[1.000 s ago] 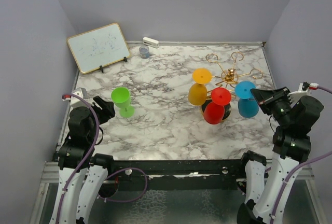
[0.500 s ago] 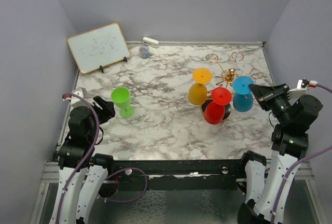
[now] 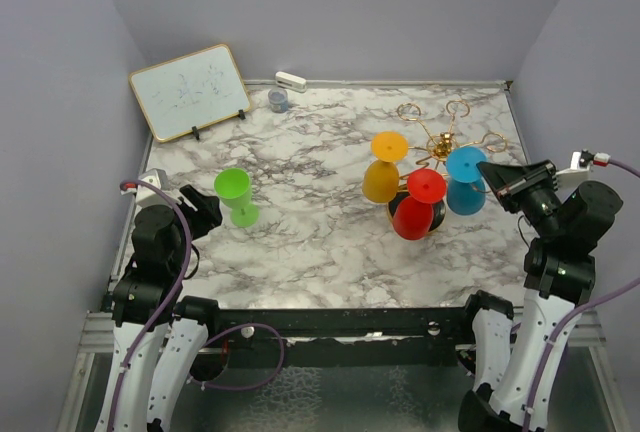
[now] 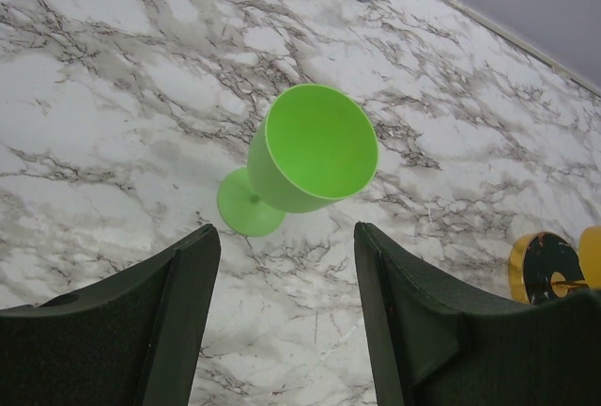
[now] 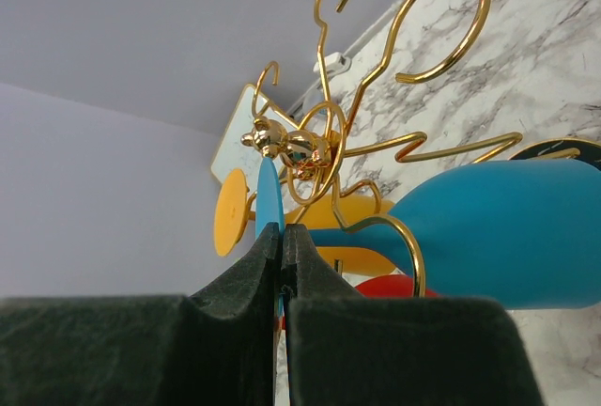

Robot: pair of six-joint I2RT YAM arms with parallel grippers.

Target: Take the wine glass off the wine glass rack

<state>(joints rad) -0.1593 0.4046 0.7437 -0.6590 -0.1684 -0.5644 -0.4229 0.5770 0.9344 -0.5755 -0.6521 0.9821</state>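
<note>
The gold wire wine glass rack [image 3: 440, 146] stands at the right of the marble table; its looped arms fill the right wrist view [image 5: 324, 148]. A blue wine glass [image 3: 466, 192] hangs upside down in one loop, its bowl at the right of that view [image 5: 507, 237]. My right gripper [image 5: 283, 229] is shut on the edge of the blue glass's round foot [image 5: 269, 190]; from above it [image 3: 492, 174] sits just right of the glass. An orange glass [image 3: 384, 170] and a red glass [image 3: 416, 208] also hang on the rack. My left gripper [image 4: 286, 229] is open and empty, above a green glass [image 4: 310, 152].
The green glass [image 3: 236, 195] stands upright on the table at the left. A whiteboard [image 3: 190, 90], a small jar [image 3: 278, 100] and a white eraser [image 3: 290, 80] are along the back wall. The rack's black gold-rimmed base [image 4: 545, 263] shows in the left wrist view.
My right gripper has moved left and away from me with the blue glass's foot in it; the blue glass has shifted toward the rack's post. The left arm has not moved.
</note>
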